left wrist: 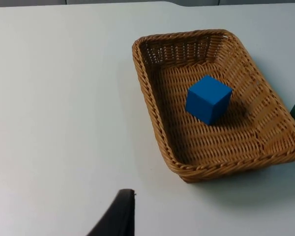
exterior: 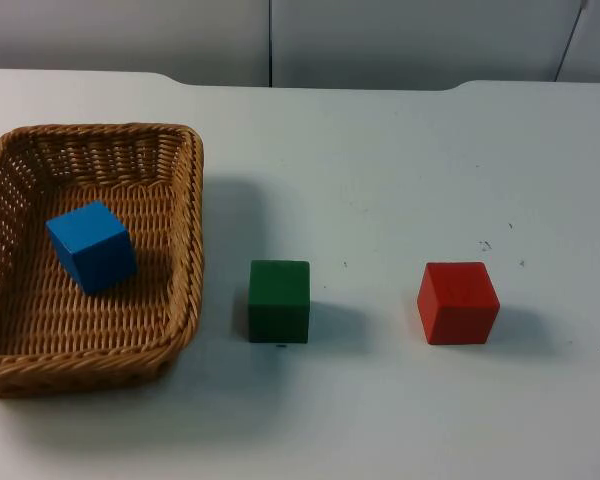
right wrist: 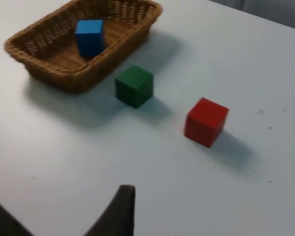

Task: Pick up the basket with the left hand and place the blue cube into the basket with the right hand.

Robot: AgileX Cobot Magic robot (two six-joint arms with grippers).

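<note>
Inside the woven wicker basket (exterior: 185, 200) on the white surface (exterior: 400, 180) sits the blue cube (exterior: 91, 246); task looks finished. Fingers' state: cannot tell.

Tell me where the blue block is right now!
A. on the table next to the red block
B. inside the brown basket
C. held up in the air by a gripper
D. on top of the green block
B: the blue cube sits on the woven floor of the wicker basket, while the green cube and red cube stand outside it on the white table.
</note>
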